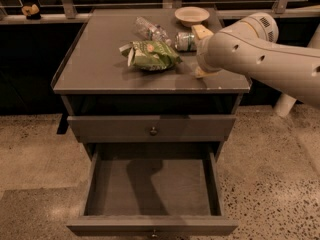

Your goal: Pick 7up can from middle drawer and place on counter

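gripper: gripper (pixel 200 53) is over the right part of the counter (pixel 95 64), right of the clutter; the arm comes in from the right
gripper state: two tan fingertips (pixel 202 32) show far and near of the wrist, well apart, so it reads as wide with nothing between them; the wrist hides the middle, so this is a judgement
7up can: 7up can (pixel 184 41) is on the counter, looks to be lying on its side, just left of the far fingertip; touching it or only beside it, can't tell
middle drawer: middle drawer (pixel 150 226) is pulled fully out toward the near side; the grey floor is bare with only a shadow on it, no can inside
top drawer: top drawer front (pixel 110 128) is closed, with its knob (pixel 153 131) at centre
other items: green chip bag (pixel 151 55) is mid counter, left of the can; clear bottle (pixel 151 30) lies far of the bag; a pale bowl (pixel 191 15) is at the far edge
done: the can is out of the drawer and resting on the counter; pick, lift and carry look complete, and the release probably is too
left: pull the gripper back clear of the can without nudging it
risk: a can on its side could roll toward the bottle or bag if bumped; the bowl is just far of it
progress: near the end, basically placed
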You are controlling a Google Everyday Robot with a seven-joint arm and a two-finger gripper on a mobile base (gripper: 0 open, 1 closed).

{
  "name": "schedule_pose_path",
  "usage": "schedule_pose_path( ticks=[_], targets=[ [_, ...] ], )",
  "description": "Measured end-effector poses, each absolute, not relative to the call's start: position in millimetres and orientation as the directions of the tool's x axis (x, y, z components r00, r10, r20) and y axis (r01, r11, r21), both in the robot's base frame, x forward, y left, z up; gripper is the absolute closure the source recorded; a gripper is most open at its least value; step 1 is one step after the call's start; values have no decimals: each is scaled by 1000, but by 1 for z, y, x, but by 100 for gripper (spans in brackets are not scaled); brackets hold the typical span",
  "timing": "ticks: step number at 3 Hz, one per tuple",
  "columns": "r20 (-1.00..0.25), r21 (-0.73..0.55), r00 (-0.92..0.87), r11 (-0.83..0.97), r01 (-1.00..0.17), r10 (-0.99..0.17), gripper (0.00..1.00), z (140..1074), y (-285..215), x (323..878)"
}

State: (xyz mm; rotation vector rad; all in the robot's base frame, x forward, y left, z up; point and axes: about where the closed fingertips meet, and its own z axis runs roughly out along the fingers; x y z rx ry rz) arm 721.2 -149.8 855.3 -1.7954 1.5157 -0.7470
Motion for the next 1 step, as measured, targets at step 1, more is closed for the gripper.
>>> schedule_pose_path(
  ticks=[1],
  targets=[
    [8,-787,164,-107,-607,-986,0,855,-150,721]
  ],
)
